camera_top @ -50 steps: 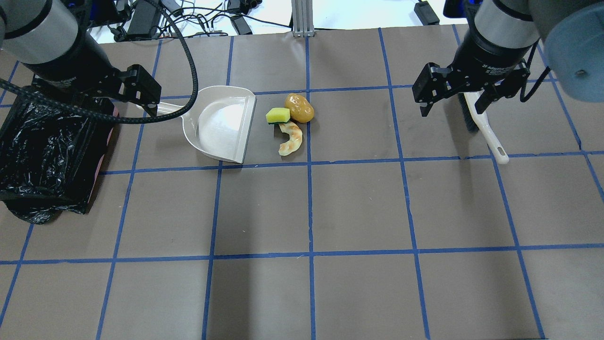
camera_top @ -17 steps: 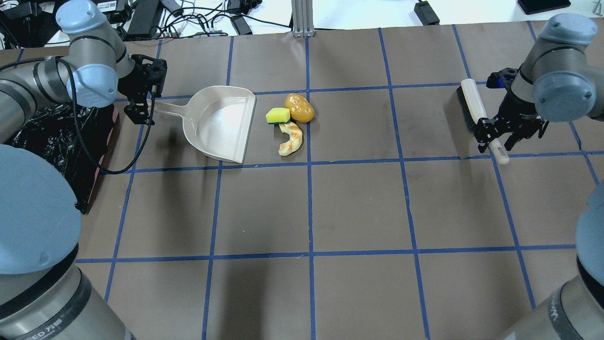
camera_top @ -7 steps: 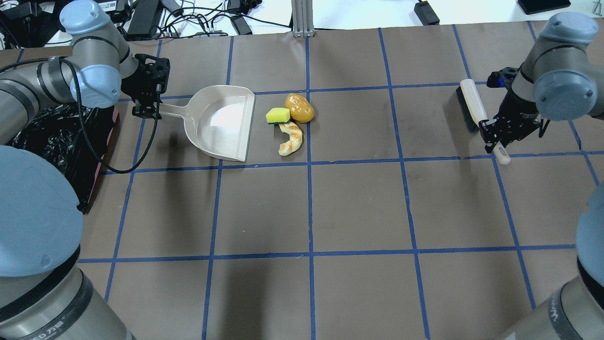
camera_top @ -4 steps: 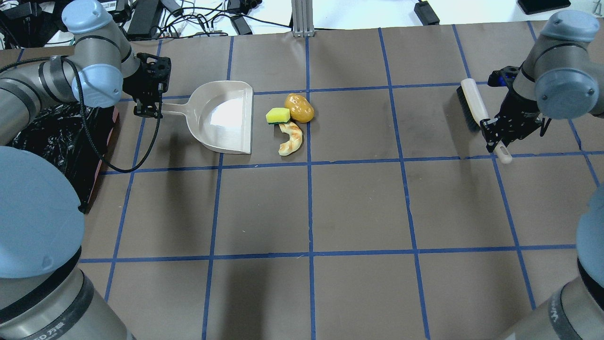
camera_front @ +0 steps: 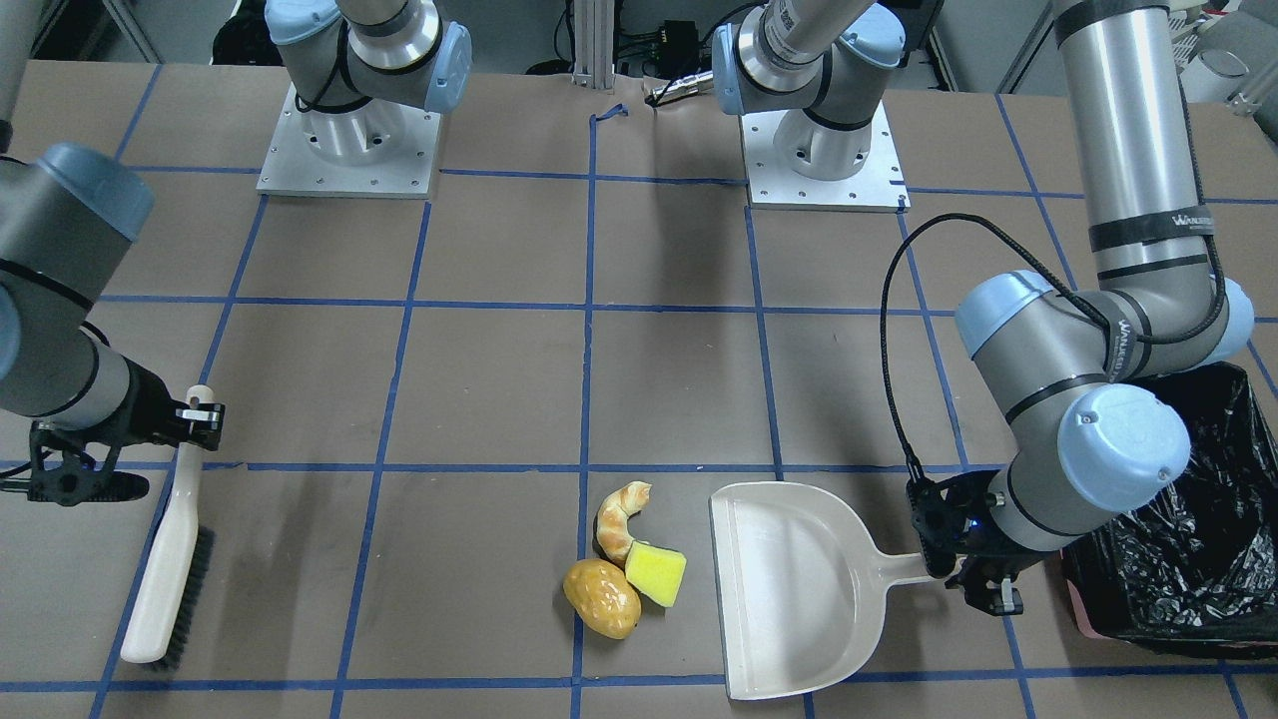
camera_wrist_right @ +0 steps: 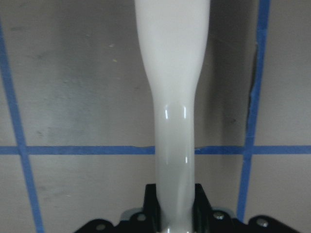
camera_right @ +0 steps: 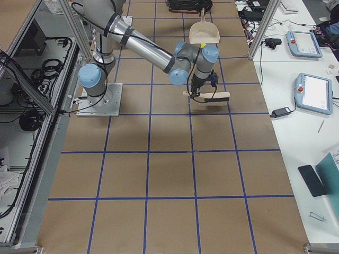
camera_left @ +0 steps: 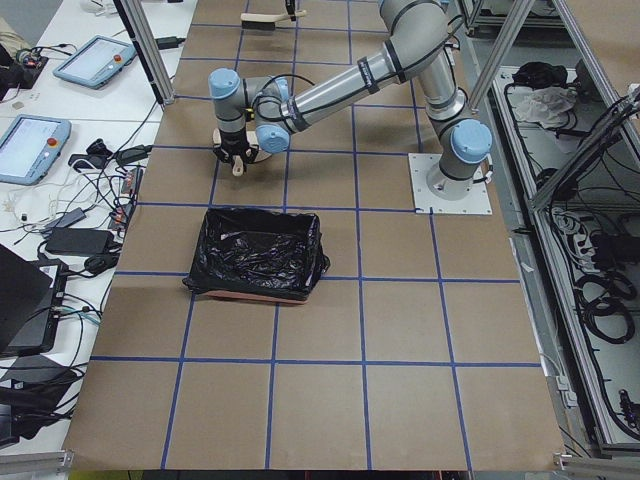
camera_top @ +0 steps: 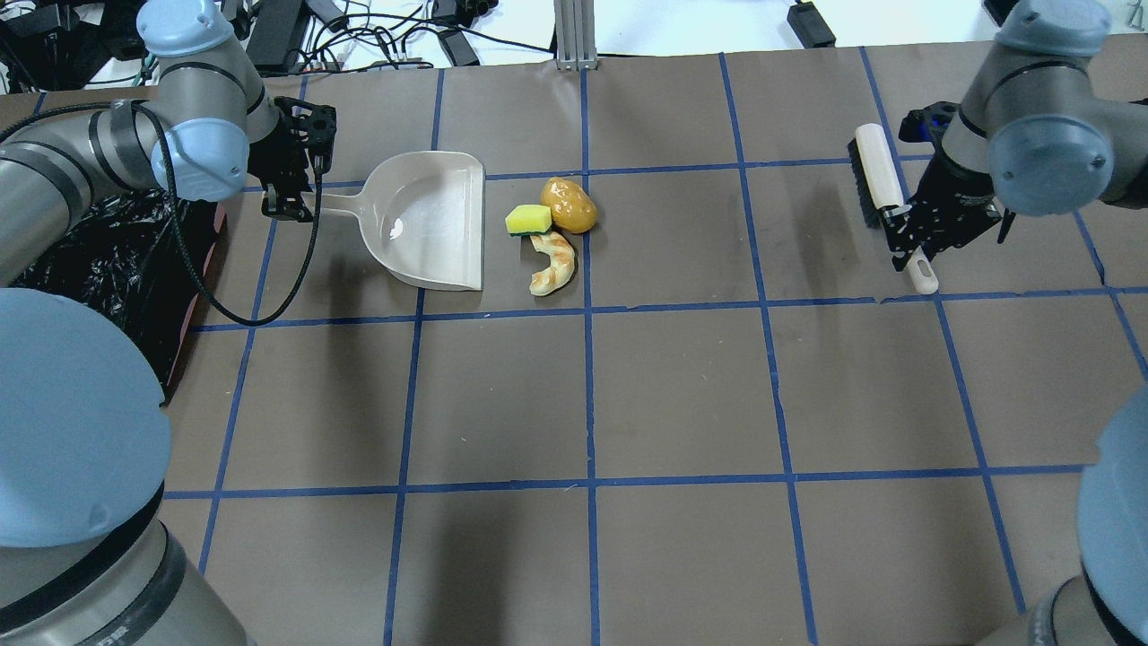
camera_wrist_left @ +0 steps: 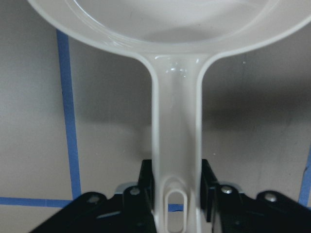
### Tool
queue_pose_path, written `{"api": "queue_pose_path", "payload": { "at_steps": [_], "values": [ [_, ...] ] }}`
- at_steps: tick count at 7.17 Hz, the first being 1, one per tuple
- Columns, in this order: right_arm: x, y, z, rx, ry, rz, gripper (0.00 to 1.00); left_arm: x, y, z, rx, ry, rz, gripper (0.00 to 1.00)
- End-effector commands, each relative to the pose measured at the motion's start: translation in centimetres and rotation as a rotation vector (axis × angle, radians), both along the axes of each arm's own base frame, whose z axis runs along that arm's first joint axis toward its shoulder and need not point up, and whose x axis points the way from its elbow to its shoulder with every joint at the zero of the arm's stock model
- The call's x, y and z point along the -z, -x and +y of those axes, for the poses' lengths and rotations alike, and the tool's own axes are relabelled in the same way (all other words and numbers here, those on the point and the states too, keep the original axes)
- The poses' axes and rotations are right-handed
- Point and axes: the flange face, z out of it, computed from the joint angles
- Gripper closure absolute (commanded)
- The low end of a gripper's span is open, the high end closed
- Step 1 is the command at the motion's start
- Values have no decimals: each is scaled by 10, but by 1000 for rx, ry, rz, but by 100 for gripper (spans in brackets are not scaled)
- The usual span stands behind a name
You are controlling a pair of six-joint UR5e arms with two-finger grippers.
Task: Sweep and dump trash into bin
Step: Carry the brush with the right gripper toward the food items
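A white dustpan (camera_top: 430, 220) (camera_front: 799, 579) has its open edge facing the trash, a short gap away. My left gripper (camera_top: 289, 205) (camera_front: 973, 584) (camera_wrist_left: 176, 194) is shut on its handle. The trash is a yellow sponge (camera_top: 529, 218), a potato (camera_top: 569, 205) and a croissant (camera_top: 552, 262), bunched together on the mat. Far to the right, my right gripper (camera_top: 906, 240) (camera_wrist_right: 175, 204) is shut on the handle of a white brush (camera_top: 877, 175) (camera_front: 170, 559) with black bristles. In the exterior right view the brush hangs just off the table.
The bin (camera_top: 108, 269) (camera_front: 1178, 539), lined with a black bag, stands at the table's left end behind the dustpan handle. Cables and power bricks (camera_top: 395, 27) lie beyond the far edge. Blue tape lines grid the brown mat (camera_top: 682, 386).
Both grippers came down and shut on their handles. The dustpan has turned so its edge squarely faces the trash. The brush has risen and shifted left and away.
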Motion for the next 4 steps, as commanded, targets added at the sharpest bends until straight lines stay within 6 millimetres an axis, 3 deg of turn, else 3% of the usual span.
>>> {"api": "queue_pose_path", "payload": {
  "at_steps": [1,4],
  "values": [
    [-14,-103,-5,-40,36,-12,100,0,8,1,2,-8,-44,85],
    [-1,-182,7,17,8,-73,100,1,13,1,9,-8,-47,88]
  ]
}}
